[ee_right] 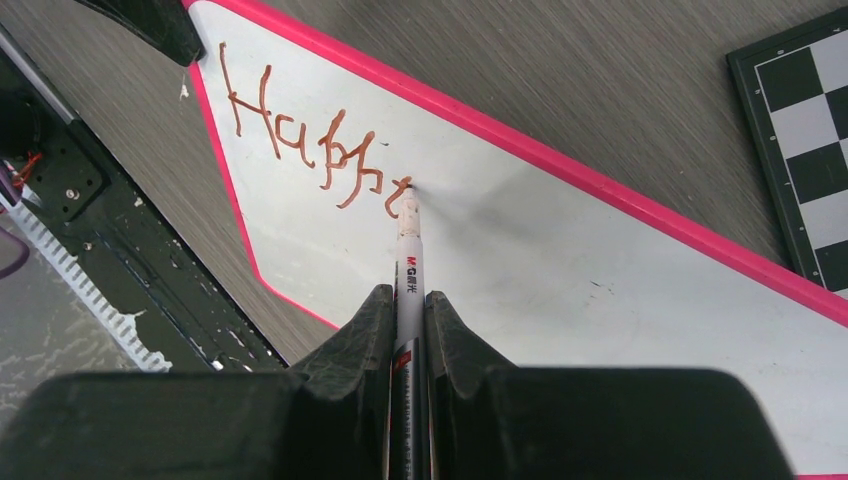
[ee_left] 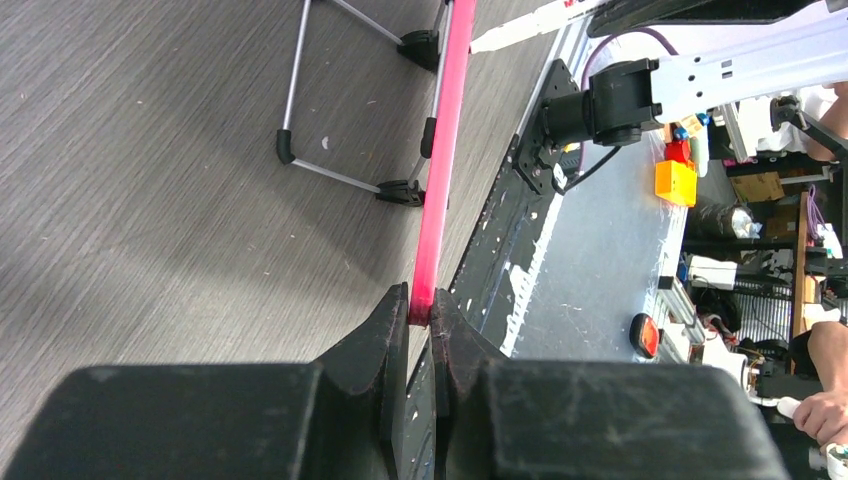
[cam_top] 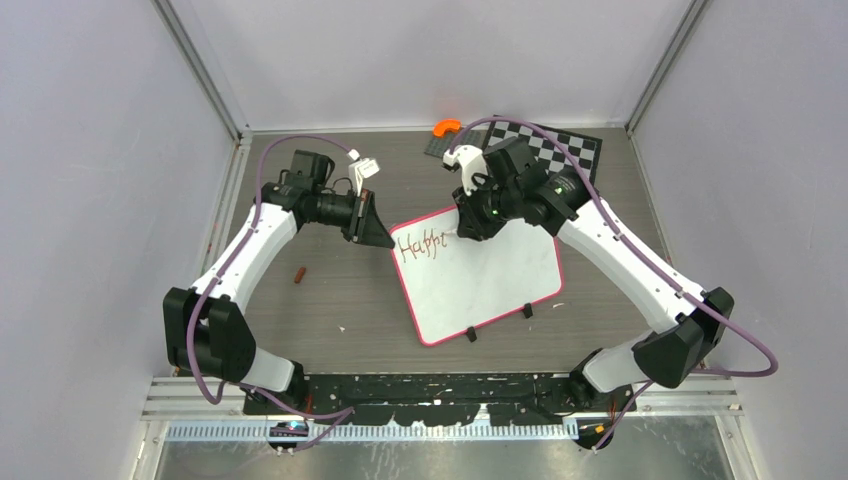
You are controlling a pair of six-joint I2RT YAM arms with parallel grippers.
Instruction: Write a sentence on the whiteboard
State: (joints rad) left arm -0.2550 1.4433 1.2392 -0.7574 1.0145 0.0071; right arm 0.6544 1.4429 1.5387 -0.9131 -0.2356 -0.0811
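The whiteboard [cam_top: 495,285] lies tilted at the table's middle, white with a pink frame [ee_right: 560,155] and black clip feet. Red-brown letters reading "Happi" [ee_right: 300,135] stand near its upper left corner, also in the top view [cam_top: 420,245]. My right gripper [ee_right: 410,300] is shut on a white marker [ee_right: 408,260], whose tip touches the board just after the last letter. My left gripper [ee_left: 420,312] is shut on the board's pink frame edge [ee_left: 440,180] at the upper left corner [cam_top: 385,232].
A black-and-white chessboard [cam_top: 550,145] lies at the back right, with an orange piece [cam_top: 445,127] beside it. A small brown cap-like item [cam_top: 299,273] lies left of the board. The black base rail [cam_top: 440,395] runs along the near edge.
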